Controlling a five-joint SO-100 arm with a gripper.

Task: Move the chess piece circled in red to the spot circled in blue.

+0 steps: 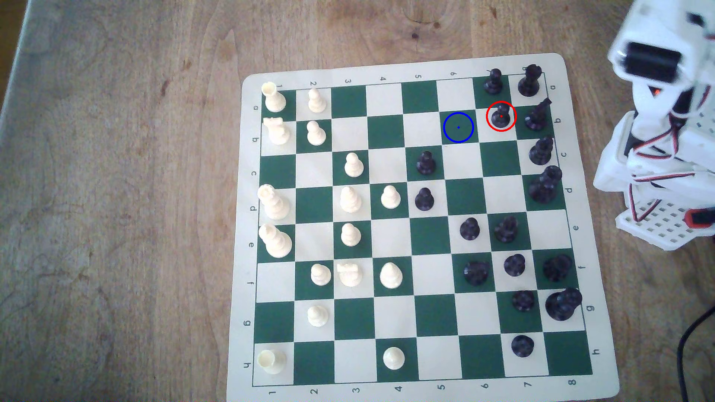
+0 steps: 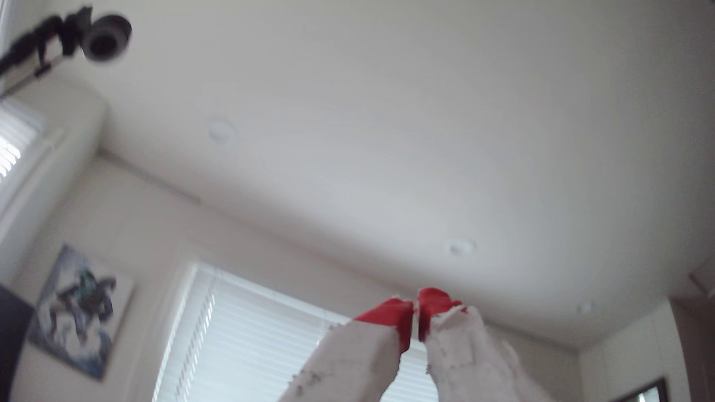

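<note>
We're folded back, end effector (image 2: 416,309) pinched together, pointing at the ceiling. The chess piece (image 1: 500,116) sits red-ringed beside the spot (image 1: 458,127). Let's spread, drop straight between its neighbours.

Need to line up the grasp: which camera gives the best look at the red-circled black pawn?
The exterior view. It shows the black pawn from above, upright on its cream square, one square to the exterior view's right of the blue-ringed spot. The wrist view is aimed at the ceiling, with the gripper nearly closed and holding nothing.
</note>
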